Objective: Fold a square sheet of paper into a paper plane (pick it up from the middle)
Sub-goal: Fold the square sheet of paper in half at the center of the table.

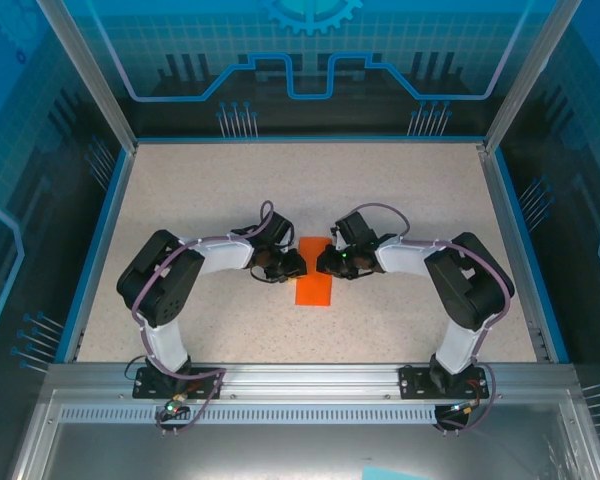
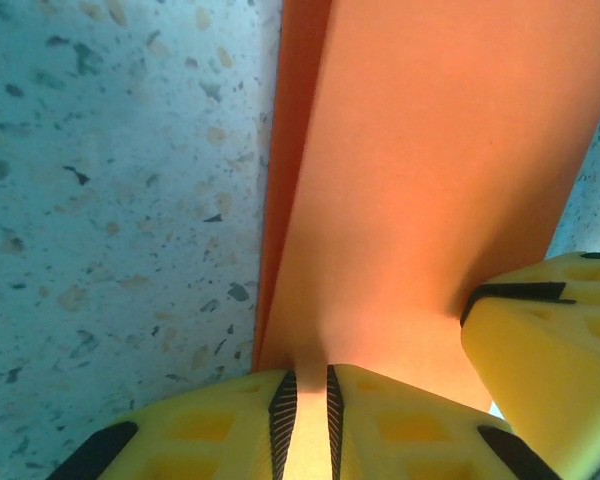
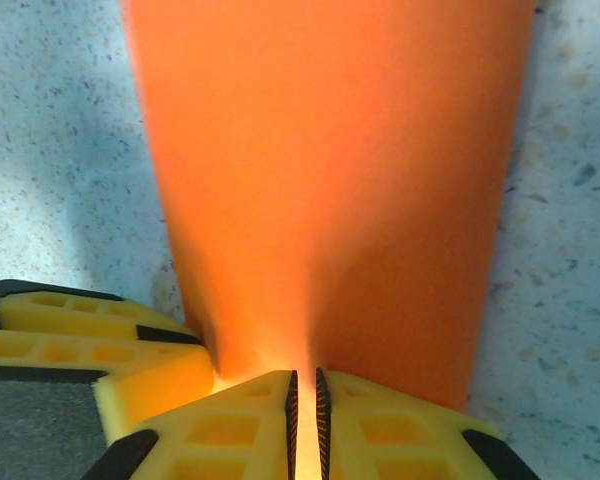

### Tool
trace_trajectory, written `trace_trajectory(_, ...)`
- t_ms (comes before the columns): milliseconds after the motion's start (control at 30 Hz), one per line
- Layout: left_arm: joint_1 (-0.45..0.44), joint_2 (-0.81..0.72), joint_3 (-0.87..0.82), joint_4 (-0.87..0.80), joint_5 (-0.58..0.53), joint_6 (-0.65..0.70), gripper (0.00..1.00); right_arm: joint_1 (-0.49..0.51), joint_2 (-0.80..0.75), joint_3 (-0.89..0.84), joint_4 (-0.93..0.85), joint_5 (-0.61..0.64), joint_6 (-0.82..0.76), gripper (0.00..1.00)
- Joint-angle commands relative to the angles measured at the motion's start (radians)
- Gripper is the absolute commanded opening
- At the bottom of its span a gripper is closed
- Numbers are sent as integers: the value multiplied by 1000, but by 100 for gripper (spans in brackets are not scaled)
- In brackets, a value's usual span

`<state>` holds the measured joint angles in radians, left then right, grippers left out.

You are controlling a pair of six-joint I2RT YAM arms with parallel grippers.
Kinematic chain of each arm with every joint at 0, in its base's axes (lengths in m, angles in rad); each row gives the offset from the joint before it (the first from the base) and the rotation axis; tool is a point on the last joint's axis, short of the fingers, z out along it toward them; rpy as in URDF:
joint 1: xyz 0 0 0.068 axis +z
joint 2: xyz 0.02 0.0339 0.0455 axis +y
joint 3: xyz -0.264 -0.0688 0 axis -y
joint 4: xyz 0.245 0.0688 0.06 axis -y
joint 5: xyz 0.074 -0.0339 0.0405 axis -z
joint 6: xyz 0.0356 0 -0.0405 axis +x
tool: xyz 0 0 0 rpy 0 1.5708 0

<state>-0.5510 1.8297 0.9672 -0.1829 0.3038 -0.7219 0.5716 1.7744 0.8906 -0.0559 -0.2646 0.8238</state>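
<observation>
Paper plane (image 1: 315, 288), bright orange and from above more a folded strip than a dart, lies near the middle of the bench (image 1: 180, 200), its length running from the near edge toward the far edge. The left hand (image 1: 292, 265) meets it from its left side and the right hand (image 1: 326, 262) from its right, facing each other across it about halfway along. Each hand is narrowed to a slit and pinches a fold of it, in from the side edges. The orange sheet curves up off the bench into the yellow fingers (image 3: 230, 430). Along its left side a crease shows a lower layer.
</observation>
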Motion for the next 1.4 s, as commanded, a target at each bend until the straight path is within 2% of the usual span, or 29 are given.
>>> trace_trajectory(0,-5,86,-24,-93,-90,33,22,10,26,6,-43,29,-38,16)
trace_trajectory(367,-5,118,-12,-114,-93,44,21,2,23,-5,-82,95,-112,17)
trace_trajectory(667,-5,132,-5,-116,-88,44,21,27,-44,-42,-8,-27,-37,17)
trace_trajectory(833,-5,134,-5,-121,-86,48,21,47,-35,-67,-9,-33,-28,16)
trace_trajectory(1367,-6,151,12,-153,-84,73,21,18,-100,-127,-130,98,-121,16)
